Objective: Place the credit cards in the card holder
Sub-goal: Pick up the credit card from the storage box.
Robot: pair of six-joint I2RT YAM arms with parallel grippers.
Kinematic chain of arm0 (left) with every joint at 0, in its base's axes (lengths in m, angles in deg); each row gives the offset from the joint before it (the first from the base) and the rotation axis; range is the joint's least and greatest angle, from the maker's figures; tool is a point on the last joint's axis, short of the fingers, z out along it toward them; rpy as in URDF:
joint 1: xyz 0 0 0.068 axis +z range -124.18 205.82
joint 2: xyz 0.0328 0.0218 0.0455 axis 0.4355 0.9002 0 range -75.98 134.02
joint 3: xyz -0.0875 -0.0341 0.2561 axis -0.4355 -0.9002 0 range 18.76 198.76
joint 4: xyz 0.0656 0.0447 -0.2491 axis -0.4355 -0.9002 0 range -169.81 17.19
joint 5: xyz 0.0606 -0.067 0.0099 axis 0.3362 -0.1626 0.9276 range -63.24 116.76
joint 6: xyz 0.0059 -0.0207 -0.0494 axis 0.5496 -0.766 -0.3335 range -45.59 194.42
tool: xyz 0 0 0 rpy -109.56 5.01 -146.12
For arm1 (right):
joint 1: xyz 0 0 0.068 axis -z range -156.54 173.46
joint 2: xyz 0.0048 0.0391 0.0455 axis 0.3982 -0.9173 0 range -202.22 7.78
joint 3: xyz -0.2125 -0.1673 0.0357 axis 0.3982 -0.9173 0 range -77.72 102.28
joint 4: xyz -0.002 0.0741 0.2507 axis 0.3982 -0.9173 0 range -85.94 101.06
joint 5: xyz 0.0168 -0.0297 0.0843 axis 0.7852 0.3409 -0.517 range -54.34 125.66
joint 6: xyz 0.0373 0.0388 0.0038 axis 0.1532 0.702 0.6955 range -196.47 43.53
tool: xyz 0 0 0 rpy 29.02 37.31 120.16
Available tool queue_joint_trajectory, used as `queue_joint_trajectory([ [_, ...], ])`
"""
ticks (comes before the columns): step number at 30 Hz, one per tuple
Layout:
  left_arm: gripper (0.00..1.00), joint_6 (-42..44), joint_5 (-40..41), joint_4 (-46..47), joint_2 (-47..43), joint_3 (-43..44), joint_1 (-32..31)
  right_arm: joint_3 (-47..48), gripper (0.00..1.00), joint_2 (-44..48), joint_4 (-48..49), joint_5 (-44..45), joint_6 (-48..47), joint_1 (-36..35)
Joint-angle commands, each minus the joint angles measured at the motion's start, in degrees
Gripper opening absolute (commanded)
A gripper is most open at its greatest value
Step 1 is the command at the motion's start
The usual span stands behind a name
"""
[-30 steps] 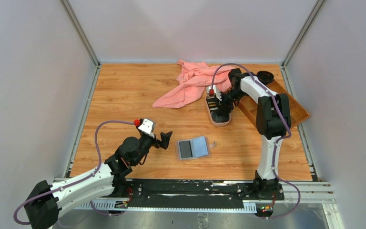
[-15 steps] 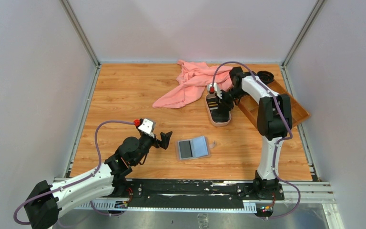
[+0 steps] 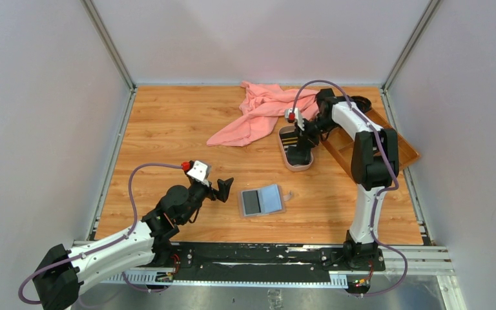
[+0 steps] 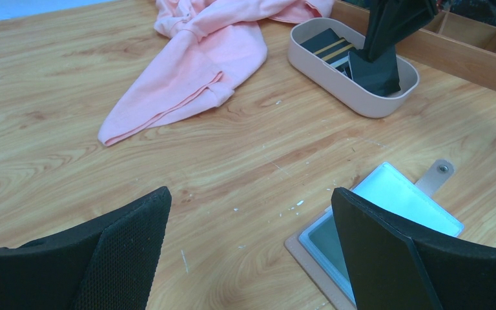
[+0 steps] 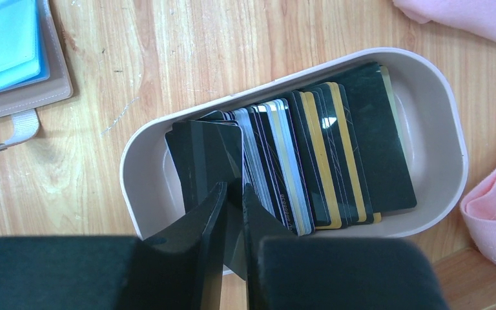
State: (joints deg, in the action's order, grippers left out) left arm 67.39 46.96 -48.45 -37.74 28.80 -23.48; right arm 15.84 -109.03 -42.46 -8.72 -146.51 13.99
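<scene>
Several dark credit cards (image 5: 323,155), some with gold or pale bands, stand fanned in an oval pink-rimmed tray (image 5: 439,129) at the back right of the table. My right gripper (image 5: 230,187) is over the tray's near end, its fingers shut on one black credit card (image 5: 206,152), which hangs tilted over the tray in the left wrist view (image 4: 374,71). The card holder (image 3: 261,200) lies open and flat near the front, grey-blue sleeves up, its snap tab (image 4: 438,174) pointing right. My left gripper (image 4: 250,194) hovers wide open just left of the card holder (image 4: 387,200), holding nothing.
A pink cloth (image 3: 258,113) lies crumpled behind and to the left of the oval tray (image 3: 295,166). A brown compartment tray (image 3: 368,142) sits along the right wall, with a round black object (image 3: 360,102) at its far end.
The right gripper's jaws have narrowed onto a black card in the tray, and its wrist has lifted slightly toward the back. The left arm and the card holder have not moved.
</scene>
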Motion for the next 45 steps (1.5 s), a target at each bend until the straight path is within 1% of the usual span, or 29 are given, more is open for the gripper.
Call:
queue_joint_trajectory([
  [1,1.0,0.7,1.1,2.0,-0.1,0.1,0.2,0.1,0.0,1.8,1.9,-1.4,0.1,1.4],
  [10,1.0,0.7,1.0,2.0,-0.2,0.1,0.2,0.8,0.0,3.1,1.1,-5.4,1.1,2.8],
  [17,1.0,0.7,1.0,2.0,-0.2,0.1,0.2,3.0,0.0,2.5,0.3,-7.3,5.1,4.2],
  [27,1.0,0.7,1.1,2.0,-0.4,0.1,0.2,7.5,0.0,-1.5,0.0,-9.5,14.4,6.0],
  [38,1.0,0.5,1.2,2.0,-0.3,0.0,0.2,10.3,0.0,-4.3,-0.9,-14.0,20.7,7.1],
  [42,1.0,0.4,1.0,2.2,0.8,0.9,0.2,11.6,0.0,-4.6,-0.6,-15.2,24.4,7.4],
  [45,1.0,-1.9,-1.0,2.9,3.3,2.7,0.3,12.2,0.0,-4.7,0.9,-16.1,28.6,7.7],
])
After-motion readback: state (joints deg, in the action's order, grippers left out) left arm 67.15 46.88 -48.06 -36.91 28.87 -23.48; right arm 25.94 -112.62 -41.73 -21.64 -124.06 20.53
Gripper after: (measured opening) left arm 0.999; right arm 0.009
